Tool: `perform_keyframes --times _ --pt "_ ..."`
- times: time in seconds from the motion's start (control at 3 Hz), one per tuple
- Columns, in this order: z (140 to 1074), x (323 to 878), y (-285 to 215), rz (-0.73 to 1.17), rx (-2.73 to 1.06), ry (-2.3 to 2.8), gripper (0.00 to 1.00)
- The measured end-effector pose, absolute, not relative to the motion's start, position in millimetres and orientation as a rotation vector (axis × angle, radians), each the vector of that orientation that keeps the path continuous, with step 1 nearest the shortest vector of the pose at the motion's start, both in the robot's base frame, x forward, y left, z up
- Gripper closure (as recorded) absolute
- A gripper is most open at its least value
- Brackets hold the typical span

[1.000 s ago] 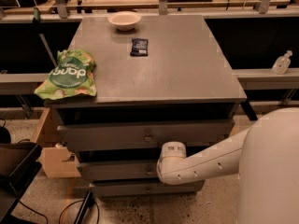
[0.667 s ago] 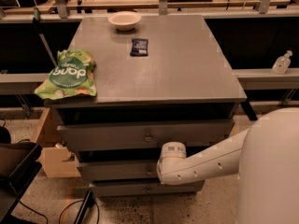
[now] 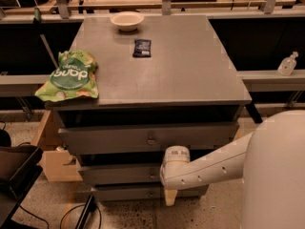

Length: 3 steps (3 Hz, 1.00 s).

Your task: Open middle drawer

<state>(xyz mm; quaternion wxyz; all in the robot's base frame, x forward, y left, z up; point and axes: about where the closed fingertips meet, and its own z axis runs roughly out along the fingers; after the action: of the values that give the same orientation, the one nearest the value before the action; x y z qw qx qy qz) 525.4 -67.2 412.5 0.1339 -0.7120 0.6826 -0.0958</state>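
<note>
A grey cabinet (image 3: 157, 75) shows three drawer fronts. The middle drawer (image 3: 116, 174) is the mid-sized grey front, with a small round knob (image 3: 152, 175) at its centre. It looks pulled out no further than the fronts around it. My white arm (image 3: 214, 168) reaches in from the lower right. My gripper (image 3: 169, 194) sits at the arm's end, right beside the knob and just right of it, pointing downward in front of the lowest front (image 3: 138, 193). The wrist hides most of it. The widest front with the larger knob (image 3: 151, 140) is above.
On the cabinet top lie a green snack bag (image 3: 71, 75), a white bowl (image 3: 127, 20) and a small dark packet (image 3: 142, 47). A clear bottle (image 3: 287, 64) stands on the right ledge. A cardboard box (image 3: 52, 156) and a dark chair (image 3: 16, 175) stand at the left.
</note>
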Motion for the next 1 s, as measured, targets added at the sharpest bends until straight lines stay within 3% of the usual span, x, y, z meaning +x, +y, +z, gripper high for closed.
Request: perform_keyframes --times 1.0 --pt "407.9 523.0 -68.4 -0.269 -2.074 2.007 0.71"
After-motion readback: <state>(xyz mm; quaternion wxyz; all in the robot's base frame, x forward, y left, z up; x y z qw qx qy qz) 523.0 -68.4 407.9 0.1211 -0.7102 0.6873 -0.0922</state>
